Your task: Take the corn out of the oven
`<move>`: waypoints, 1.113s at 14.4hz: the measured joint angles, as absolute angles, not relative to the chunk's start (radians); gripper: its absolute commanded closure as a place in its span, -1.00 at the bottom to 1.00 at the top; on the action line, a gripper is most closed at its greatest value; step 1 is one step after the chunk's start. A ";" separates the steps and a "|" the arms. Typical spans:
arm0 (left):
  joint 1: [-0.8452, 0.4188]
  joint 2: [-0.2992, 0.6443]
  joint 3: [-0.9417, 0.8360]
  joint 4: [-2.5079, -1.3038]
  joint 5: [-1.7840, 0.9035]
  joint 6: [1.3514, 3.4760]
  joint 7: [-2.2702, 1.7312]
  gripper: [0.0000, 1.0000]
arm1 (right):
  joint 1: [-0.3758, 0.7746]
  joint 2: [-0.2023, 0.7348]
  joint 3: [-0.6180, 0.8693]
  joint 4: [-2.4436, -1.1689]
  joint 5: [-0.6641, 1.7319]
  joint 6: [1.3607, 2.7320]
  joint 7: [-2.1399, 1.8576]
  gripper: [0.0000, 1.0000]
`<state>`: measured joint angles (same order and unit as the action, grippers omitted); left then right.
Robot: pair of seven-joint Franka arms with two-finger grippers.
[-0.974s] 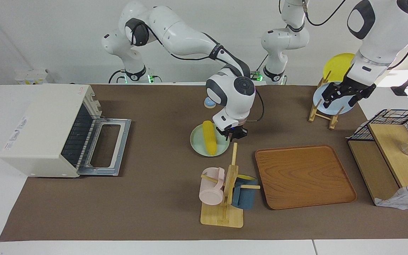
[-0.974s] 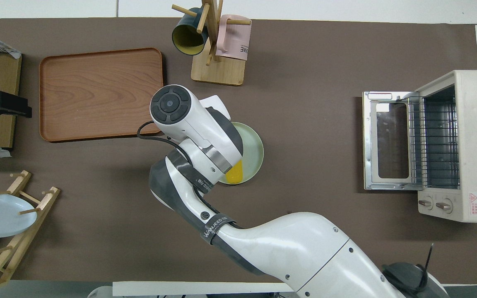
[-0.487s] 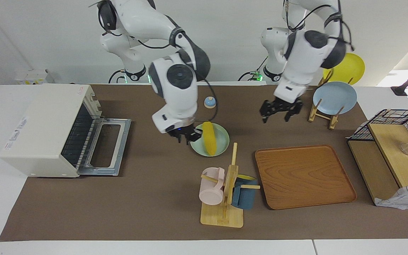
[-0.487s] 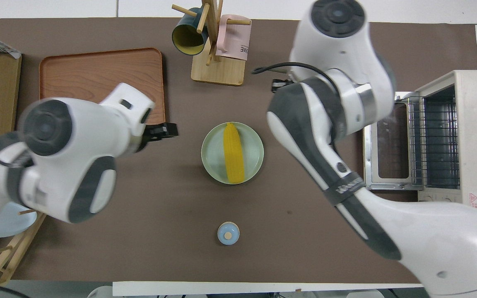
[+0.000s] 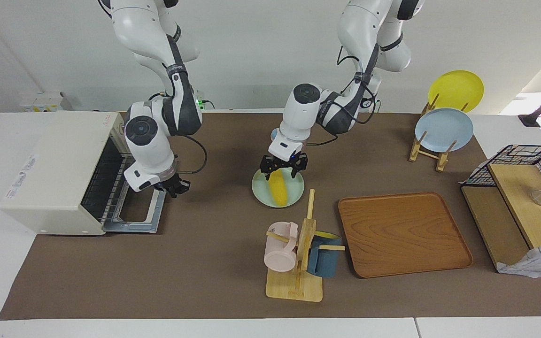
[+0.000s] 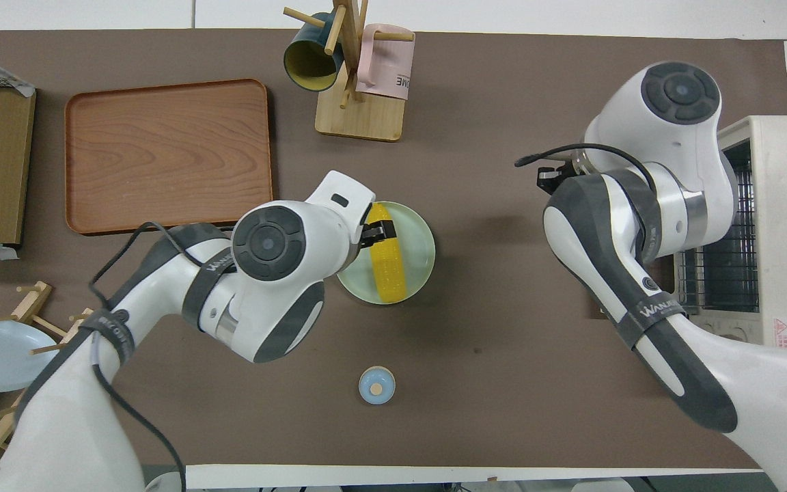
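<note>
Already the corn (image 5: 278, 186) lies on a green plate (image 5: 296, 193) mid-surface, well apart from the open oven (image 5: 66, 171). Left end effector (image 5: 283, 165) straddles it, fingers spread, seemingly not gripping; right end effector (image 5: 174, 186) hangs over the oven door, its fingers unreadable.

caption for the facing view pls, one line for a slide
Corn on the green plate under the left claw; right claw over the open oven door.

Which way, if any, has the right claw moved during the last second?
Yes. The right claw has gone from beside the green plate to the oven door.
</note>
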<state>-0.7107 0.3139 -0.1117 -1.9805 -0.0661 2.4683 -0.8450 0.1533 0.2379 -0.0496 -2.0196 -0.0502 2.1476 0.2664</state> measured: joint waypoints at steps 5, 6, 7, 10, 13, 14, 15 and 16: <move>-0.686 0.336 -0.083 -1.901 -0.066 2.347 -0.759 1.00 | 0.143 0.269 -0.043 -2.024 -0.067 2.178 0.261 1.00; -0.655 0.329 -0.079 -1.870 -0.065 2.288 -0.720 1.00 | 0.143 0.269 -0.042 -2.024 -0.086 2.178 0.260 1.00; -0.605 0.315 -0.075 -1.848 -0.065 2.232 -0.657 1.00 | 0.143 0.269 -0.040 -2.023 -0.114 2.177 0.257 1.00; -0.370 0.282 -0.064 -1.853 -0.064 2.171 -0.342 1.00 | 0.151 0.268 -0.022 -1.981 -0.186 2.094 0.232 1.00; -0.145 0.313 -0.061 -1.882 -0.034 2.219 -0.094 -0.98 | 0.147 0.251 -0.021 -1.865 -0.199 1.905 0.135 1.00; -0.118 0.329 -0.063 -1.885 -0.008 2.240 -0.077 -1.00 | 0.129 0.235 -0.023 -1.827 -0.207 1.851 0.094 0.98; -0.108 0.337 -0.065 -1.884 0.008 2.254 -0.075 -1.00 | 0.105 0.218 -0.024 -1.797 -0.208 1.805 0.056 0.86; -0.107 0.337 -0.066 -1.881 0.016 2.260 -0.074 -1.00 | 0.079 0.197 -0.026 -1.777 -0.211 1.771 0.021 0.53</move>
